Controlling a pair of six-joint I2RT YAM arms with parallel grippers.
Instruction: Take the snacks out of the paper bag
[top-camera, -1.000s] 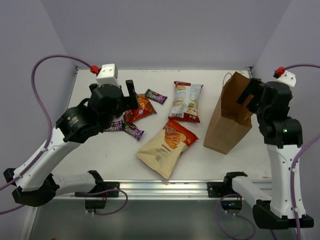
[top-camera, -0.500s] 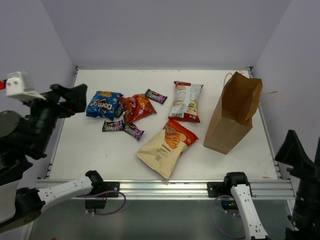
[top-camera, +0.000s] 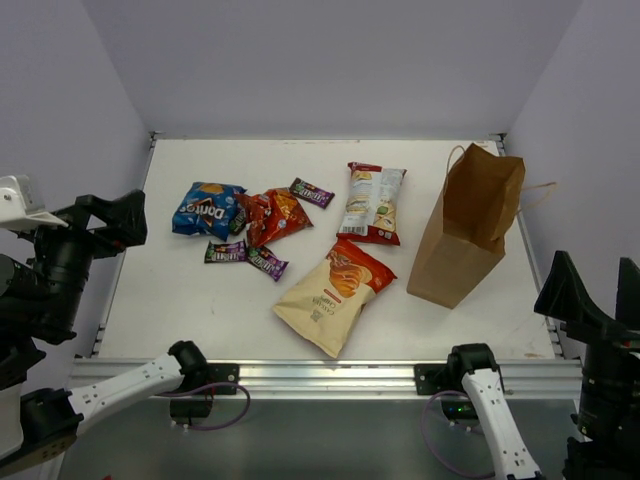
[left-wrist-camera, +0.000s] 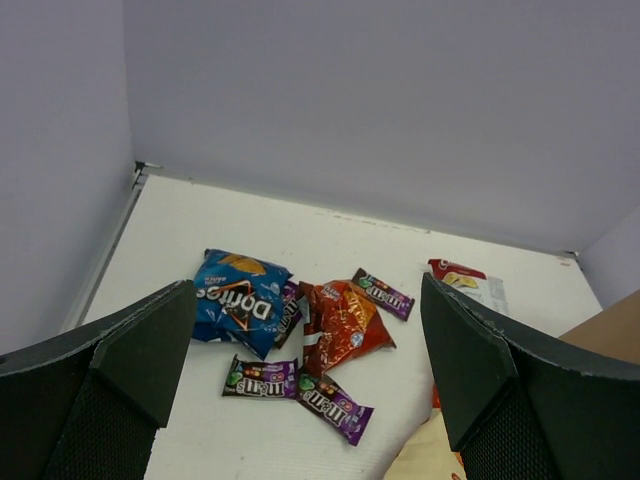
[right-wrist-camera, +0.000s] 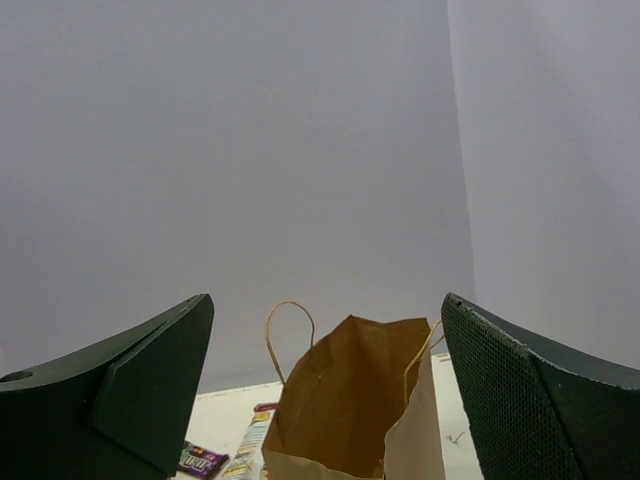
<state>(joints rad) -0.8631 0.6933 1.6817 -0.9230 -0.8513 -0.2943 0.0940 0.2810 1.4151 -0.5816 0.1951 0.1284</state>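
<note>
The brown paper bag (top-camera: 462, 228) stands upright at the right of the table with its mouth open; the right wrist view (right-wrist-camera: 350, 400) shows only bare paper inside. The snacks lie out on the table: a blue Doritos bag (top-camera: 207, 208), a red-orange chip bag (top-camera: 276, 216), a white-and-red chip bag (top-camera: 373, 202), a large cream-and-orange chip bag (top-camera: 333, 293) and purple candy bars (top-camera: 267, 263). My left gripper (top-camera: 108, 215) is open and empty, off the table's left edge, well back from the snacks (left-wrist-camera: 340, 325). My right gripper (top-camera: 595, 290) is open and empty, near the front right, apart from the bag.
The white table (top-camera: 200, 310) has a metal rail (top-camera: 330, 372) along its near edge. Lilac walls (top-camera: 320, 70) close in the back and both sides. One of the bag's twisted handles (top-camera: 540, 187) sticks out towards the right wall.
Both arms have pulled back from the table towards the sides. The left gripper left the snack pile, uncovering the Doritos bag. The right gripper moved away from the paper bag's top.
</note>
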